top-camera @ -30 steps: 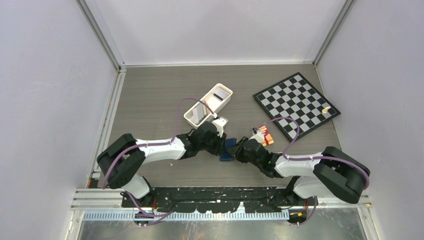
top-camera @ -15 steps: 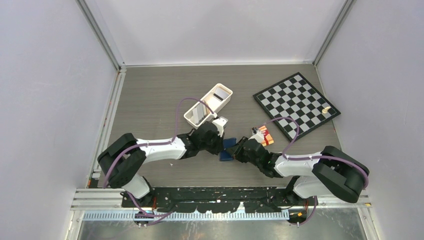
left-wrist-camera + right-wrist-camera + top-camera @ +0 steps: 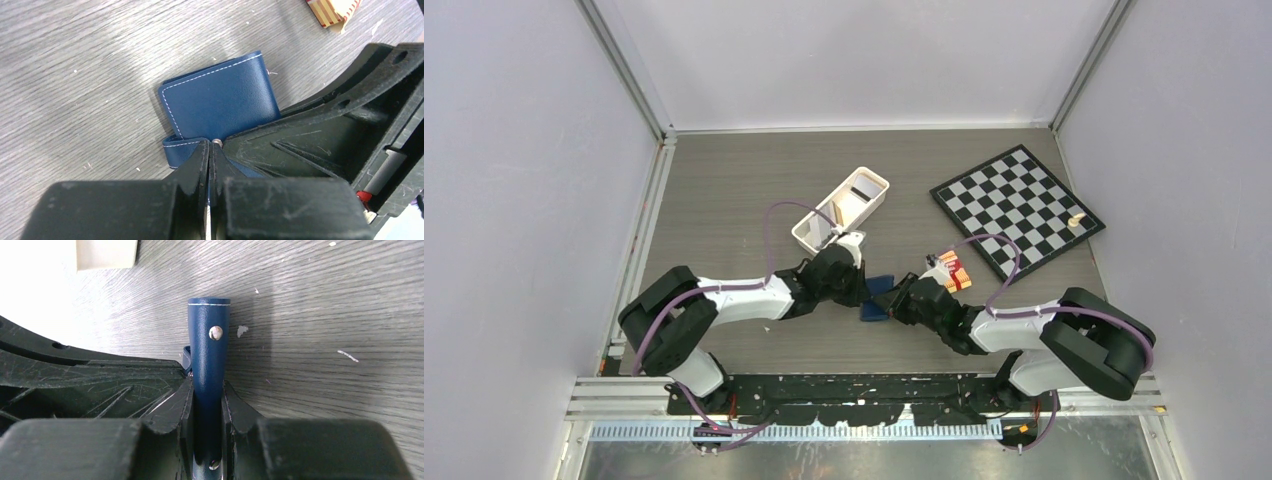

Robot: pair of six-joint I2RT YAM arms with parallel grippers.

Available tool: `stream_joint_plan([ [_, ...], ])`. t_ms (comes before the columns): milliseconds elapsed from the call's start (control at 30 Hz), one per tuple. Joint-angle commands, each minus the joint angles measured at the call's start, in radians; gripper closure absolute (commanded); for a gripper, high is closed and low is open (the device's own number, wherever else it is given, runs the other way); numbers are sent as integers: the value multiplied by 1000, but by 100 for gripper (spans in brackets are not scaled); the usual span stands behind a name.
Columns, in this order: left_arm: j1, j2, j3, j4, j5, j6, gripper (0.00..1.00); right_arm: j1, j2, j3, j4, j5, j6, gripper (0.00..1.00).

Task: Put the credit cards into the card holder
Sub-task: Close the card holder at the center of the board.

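The navy-blue card holder (image 3: pixel 877 296) sits between my two grippers at the table's middle. My right gripper (image 3: pixel 207 390) is shut on it and holds it on edge, with a metal snap showing on the card holder (image 3: pixel 209 340). My left gripper (image 3: pixel 212 146) is pressed shut on a thin blue flap of the card holder (image 3: pixel 220 102), right at its small snap. In the top view the left gripper (image 3: pixel 861 287) meets the right gripper (image 3: pixel 892 300) over the holder. The credit cards (image 3: pixel 839 210) stand inside the white tray.
The long white tray (image 3: pixel 876 205) lies just behind the left gripper. A chessboard (image 3: pixel 1017 205) with a small pale piece on it is at the back right. A red-orange banded pack (image 3: pixel 954 270) lies beside the right arm's cable.
The left gripper's jaws have closed from partly open onto the holder's flap. The left wrist has shifted slightly. The right gripper has kept its grip and place.
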Motion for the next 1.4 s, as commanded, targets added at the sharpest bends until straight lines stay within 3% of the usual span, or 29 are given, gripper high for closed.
stream_joint_plan([
  [0,11,-16,-28,63,-42,-69,100,2,28,-29,-181,23,-49,97],
  [67,15,-20,-34,68,-45,-84,100,1,16,-26,-204,28,-49,86],
  [267,19,-24,-39,66,-58,-108,100,2,-31,-30,-244,39,-49,65],
  [500,22,-26,-37,69,-58,-124,100,2,-78,-58,-249,47,-29,51],
  [600,23,-29,-38,69,-57,-129,100,2,-105,-74,-247,56,-14,50],
  [733,22,-31,-38,76,-50,-141,100,1,-122,-84,-256,64,-4,56],
  [900,22,-30,-38,107,-34,-168,100,2,-99,-80,-246,59,-3,85],
  [1000,22,-17,-41,143,-24,-187,100,2,-64,-70,-240,54,-3,95],
  [1100,21,4,-40,170,14,-201,100,2,-38,-65,-230,49,-3,100],
  [1367,20,17,-55,185,36,-219,100,2,-38,-60,-256,65,4,100],
])
